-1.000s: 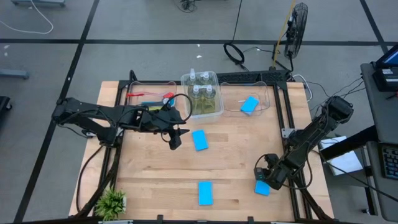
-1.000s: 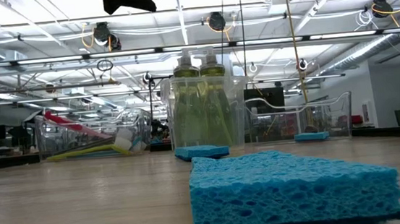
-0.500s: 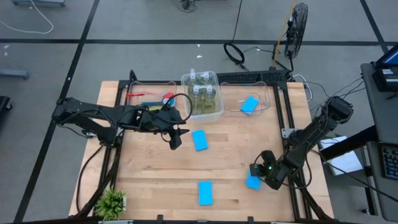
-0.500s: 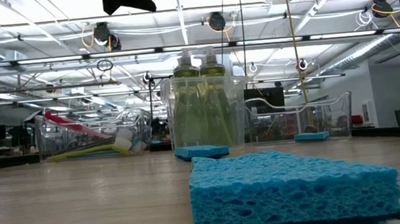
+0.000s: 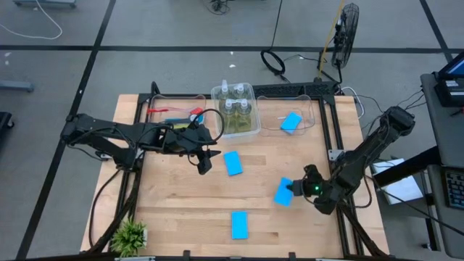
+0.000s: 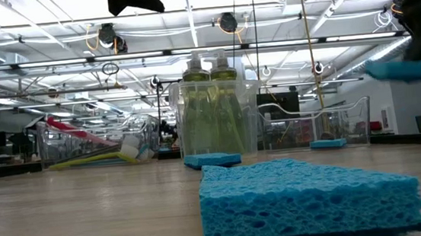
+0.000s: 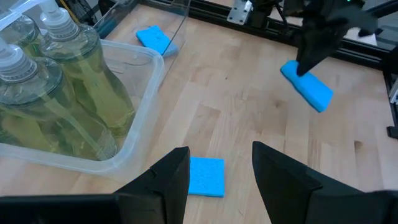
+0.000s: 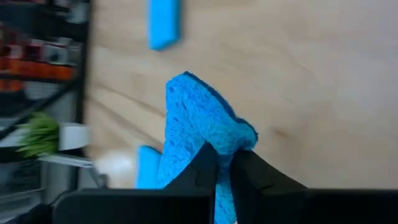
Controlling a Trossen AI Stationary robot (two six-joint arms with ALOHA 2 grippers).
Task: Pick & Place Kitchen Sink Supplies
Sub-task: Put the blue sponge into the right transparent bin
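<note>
My right gripper (image 5: 296, 191) is shut on a bright-blue sponge (image 5: 283, 192) held above the table's right half; the low view shows that sponge (image 6: 409, 70) in the air. My left gripper (image 7: 221, 180) hangs open and still above another sponge (image 5: 233, 163) lying flat mid-table, touching nothing. A third sponge (image 5: 239, 224) lies flat near the front edge, and one more (image 5: 291, 121) lies in the far right clear bin. Several bottles (image 5: 235, 109) of yellow-green liquid stand in the middle bin. Brushes (image 5: 174, 114) lie in the far left bin. My right gripper pinches one end of the sponge (image 8: 224, 146) between its two fingers (image 8: 205, 168), which press on its two broad faces. The fingers slant down, coming from the table's right. The rest of the sponge (image 7: 308, 90) juts out past the fingertips, tilted, lifted clear of the table.
Three clear bins (image 5: 313, 116) line the table's far edge. A small green plant (image 5: 130, 235) stands at the near left corner. Black frame rails (image 5: 335, 138) run along the table's sides. Bare wood shows between the loose sponges.
My right gripper has risen from the near right corner and gone toward the table's left and far side, turning at the wrist. The sponge that lay there has come up with it, lifted clear of the table.
</note>
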